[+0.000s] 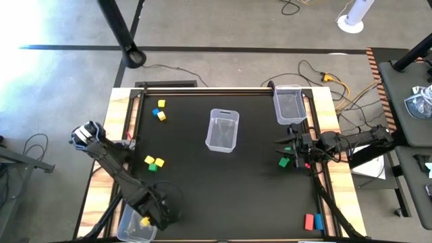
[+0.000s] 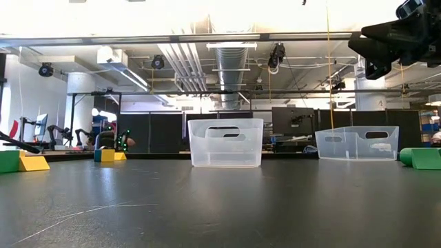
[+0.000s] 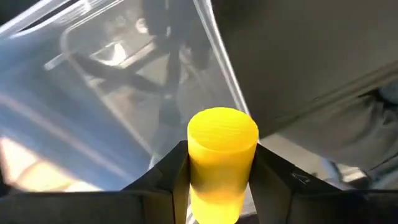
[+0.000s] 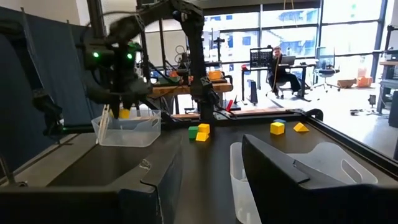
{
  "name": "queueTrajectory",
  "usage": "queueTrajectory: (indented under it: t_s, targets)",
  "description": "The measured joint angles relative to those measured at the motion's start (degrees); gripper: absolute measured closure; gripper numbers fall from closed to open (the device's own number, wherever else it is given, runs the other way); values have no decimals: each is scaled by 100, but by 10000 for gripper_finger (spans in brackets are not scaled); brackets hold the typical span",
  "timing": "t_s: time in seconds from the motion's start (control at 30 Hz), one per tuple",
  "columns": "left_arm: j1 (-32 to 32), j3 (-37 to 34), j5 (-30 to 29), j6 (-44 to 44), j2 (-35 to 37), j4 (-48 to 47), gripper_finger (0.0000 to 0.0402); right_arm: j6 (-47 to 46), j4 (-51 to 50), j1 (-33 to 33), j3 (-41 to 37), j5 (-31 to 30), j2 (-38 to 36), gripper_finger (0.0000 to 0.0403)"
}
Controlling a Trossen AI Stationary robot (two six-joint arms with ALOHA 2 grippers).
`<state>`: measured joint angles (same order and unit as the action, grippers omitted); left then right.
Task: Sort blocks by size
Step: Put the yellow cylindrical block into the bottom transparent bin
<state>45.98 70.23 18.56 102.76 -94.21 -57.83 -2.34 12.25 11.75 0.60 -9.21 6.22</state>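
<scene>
– Where's the left gripper [image 3: 217, 186]?
– Over the near-left bin [image 1: 131, 228], clamped on a yellow block [image 3: 222, 158]
– The right gripper [image 1: 287, 145]?
– Beyond, right of the middle bin [image 1: 223, 130], above a green block [image 1: 283, 162], fingers apart

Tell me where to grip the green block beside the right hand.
Take the green block across its narrower width, straight down from above: it lies flat and low on the table, nothing touching it, so the right hand should straddle it.
</scene>
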Motion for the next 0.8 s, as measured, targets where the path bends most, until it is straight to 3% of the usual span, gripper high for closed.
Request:
queueTrajectory:
  t_s: [0.37, 0.5, 0.8]
  targets:
    - [-8, -2021, 358, 664, 628, 1488, 291, -17, -42, 0, -1, 2, 0, 259]
    - [-14, -2396, 489, 917, 646, 1930, 291, -21, -50, 0, -2, 2, 0, 252]
    - [-16, -2548, 528, 958, 528, 1953, 291, -69, -152, 0, -2, 4, 0, 240]
